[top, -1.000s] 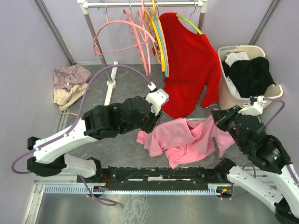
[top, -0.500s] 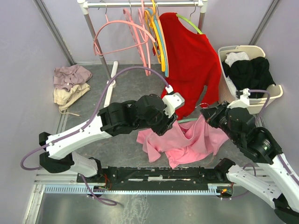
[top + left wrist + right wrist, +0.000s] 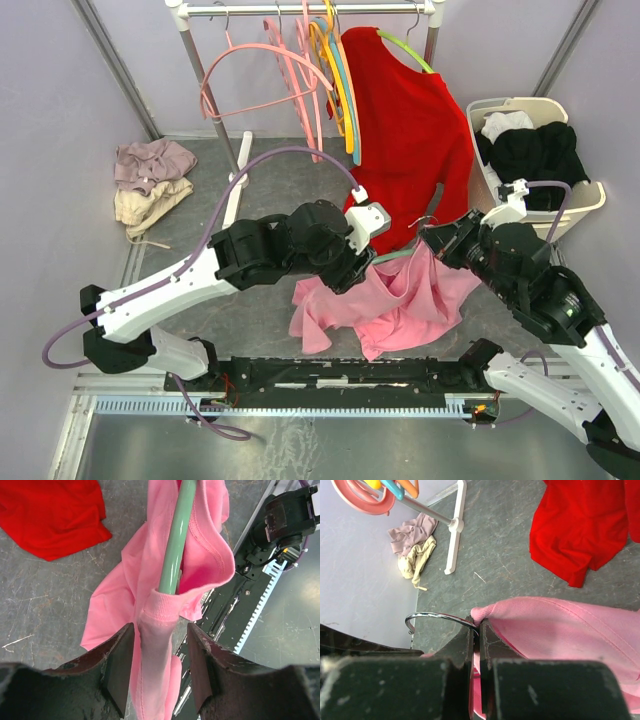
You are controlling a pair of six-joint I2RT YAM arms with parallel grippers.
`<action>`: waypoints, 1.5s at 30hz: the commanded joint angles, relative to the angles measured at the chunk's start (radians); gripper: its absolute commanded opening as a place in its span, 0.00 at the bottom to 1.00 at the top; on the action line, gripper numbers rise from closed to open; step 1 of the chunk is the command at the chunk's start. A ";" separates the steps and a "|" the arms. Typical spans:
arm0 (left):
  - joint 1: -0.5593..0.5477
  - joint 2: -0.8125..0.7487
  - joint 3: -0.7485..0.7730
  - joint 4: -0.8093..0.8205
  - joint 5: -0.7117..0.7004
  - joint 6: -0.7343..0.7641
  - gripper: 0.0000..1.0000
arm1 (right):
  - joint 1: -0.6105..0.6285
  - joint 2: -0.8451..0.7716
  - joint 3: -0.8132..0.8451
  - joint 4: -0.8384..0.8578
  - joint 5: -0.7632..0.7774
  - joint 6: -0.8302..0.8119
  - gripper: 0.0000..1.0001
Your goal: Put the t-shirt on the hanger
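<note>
The pink t-shirt [image 3: 400, 305] hangs bunched between the two arms, its lower part lying on the floor. The mint-green hanger [image 3: 392, 257] runs inside it; in the left wrist view the hanger's arm [image 3: 175, 545] goes into the t-shirt's [image 3: 125, 590] ribbed opening. My left gripper [image 3: 160, 665] straddles that ribbed fold, open, with a gap on both sides. My right gripper [image 3: 476, 630] is shut on the hanger's neck, where the metal hook [image 3: 432, 616] comes out beside the pink cloth [image 3: 560, 625]. In the top view the right gripper [image 3: 432, 240] sits just right of the left gripper [image 3: 362, 268].
A red shirt [image 3: 405, 130] hangs on the rack behind, beside pink hangers [image 3: 270, 70]. A beige basket [image 3: 588, 195] of dark clothes stands at the right. A pile of pale clothes [image 3: 150, 180] lies at the left. The rack's white foot [image 3: 240, 180] and a black rail [image 3: 340, 375] border the floor.
My left arm swung right to the t-shirt and its jaws have widened. My right gripper has moved left, drawing along the hanger and the t-shirt's right side.
</note>
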 commanded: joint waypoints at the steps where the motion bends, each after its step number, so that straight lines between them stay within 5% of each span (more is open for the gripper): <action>1: 0.012 -0.014 0.002 0.051 0.041 0.054 0.53 | -0.003 -0.001 0.058 0.126 -0.040 0.005 0.01; 8: 0.015 0.025 0.015 0.079 0.063 0.066 0.49 | -0.005 0.010 0.065 0.152 -0.070 0.007 0.01; 14: 0.018 0.038 0.010 0.082 0.063 0.068 0.04 | -0.003 0.013 0.064 0.160 -0.082 0.002 0.01; 19: 0.020 0.020 0.006 0.092 0.058 0.061 0.03 | -0.005 0.025 0.070 0.156 -0.094 -0.014 0.05; 27: 0.021 -0.045 0.036 0.049 0.059 0.036 0.03 | -0.004 0.086 0.230 -0.048 -0.006 -0.171 0.48; 33: 0.021 -0.087 0.081 0.010 0.050 0.012 0.03 | -0.005 0.186 0.438 -0.265 0.082 -0.317 0.69; 39: 0.021 -0.097 0.200 -0.041 0.041 -0.008 0.03 | -0.004 0.288 0.635 -0.398 0.106 -0.418 0.75; 45: 0.021 -0.049 0.389 -0.111 0.034 -0.011 0.03 | -0.004 0.293 0.664 -0.470 0.113 -0.464 0.74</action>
